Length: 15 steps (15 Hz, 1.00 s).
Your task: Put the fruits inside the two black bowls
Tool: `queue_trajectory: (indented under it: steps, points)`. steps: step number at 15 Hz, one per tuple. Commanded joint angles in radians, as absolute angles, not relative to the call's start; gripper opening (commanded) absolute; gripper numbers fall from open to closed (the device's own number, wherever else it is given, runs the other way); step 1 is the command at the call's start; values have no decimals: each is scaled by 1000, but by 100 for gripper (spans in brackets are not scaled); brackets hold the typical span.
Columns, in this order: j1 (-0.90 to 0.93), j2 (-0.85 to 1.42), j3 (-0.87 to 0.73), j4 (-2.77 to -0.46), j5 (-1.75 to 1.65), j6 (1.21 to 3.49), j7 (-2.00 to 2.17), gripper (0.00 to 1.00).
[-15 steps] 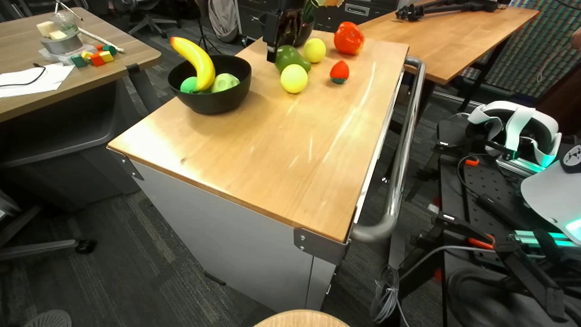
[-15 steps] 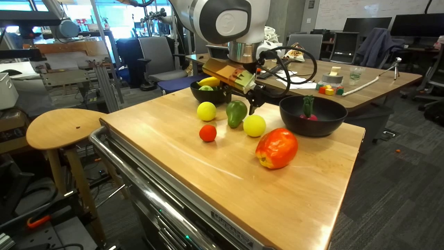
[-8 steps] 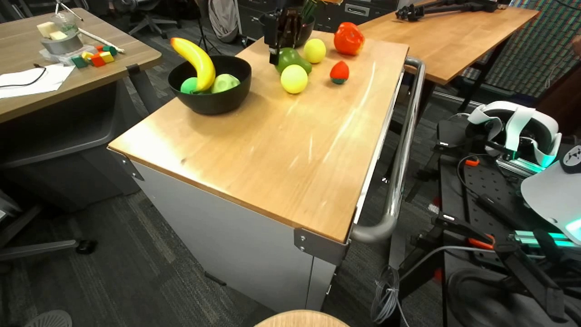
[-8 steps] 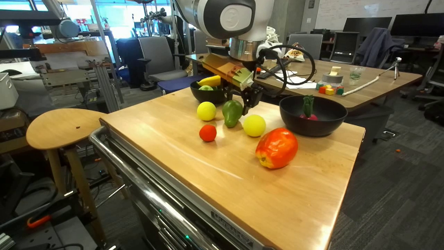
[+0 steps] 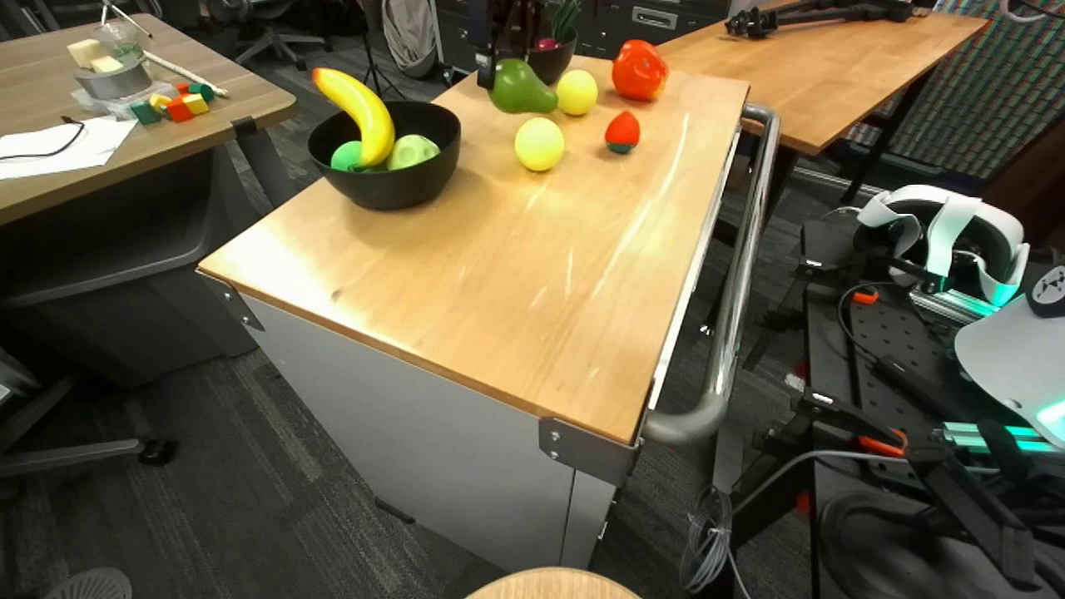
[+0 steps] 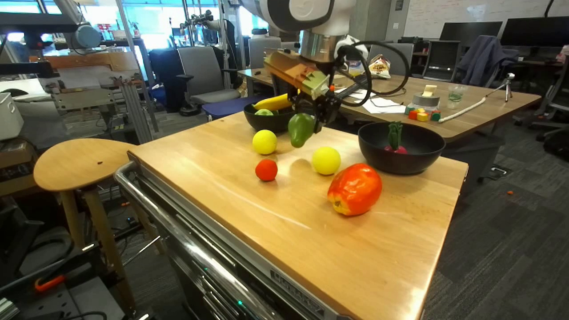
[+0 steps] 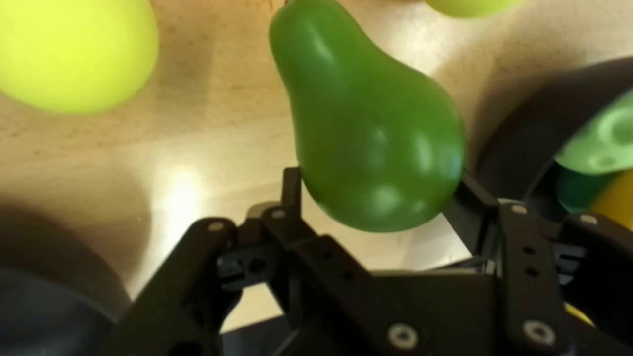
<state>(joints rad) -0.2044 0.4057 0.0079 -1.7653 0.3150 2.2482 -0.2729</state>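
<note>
Carrying time, seemingly: green fruit [image 7: 371, 133] is clamped in the gripper [image 7: 383, 190] above the surface [image 6: 378, 258]; next, a bowl [image 6: 391, 164] must be reached!

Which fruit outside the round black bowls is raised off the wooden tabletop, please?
The glossy green pear-shaped fruit, gripped by the black claw; the other four rest on the tabletop.

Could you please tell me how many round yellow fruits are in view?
2, both on the wooden tabletop: one yellow fruit nearer the black bowl that holds the banana, the other close to the big red-orange fruit. More could be hidden in that bowl.
</note>
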Motion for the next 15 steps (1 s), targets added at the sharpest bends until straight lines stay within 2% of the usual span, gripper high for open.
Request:
queue_trajectory:
  steps: [1, 5, 15]
  points:
    - [-248, 331, 20, -1667, 418, 2192, -310, 45]
    - [-312, 363, -6, -1522, 549, 2208, -357, 45]
    - [-448, 605, -16, -1389, 683, 2179, -406, 45]
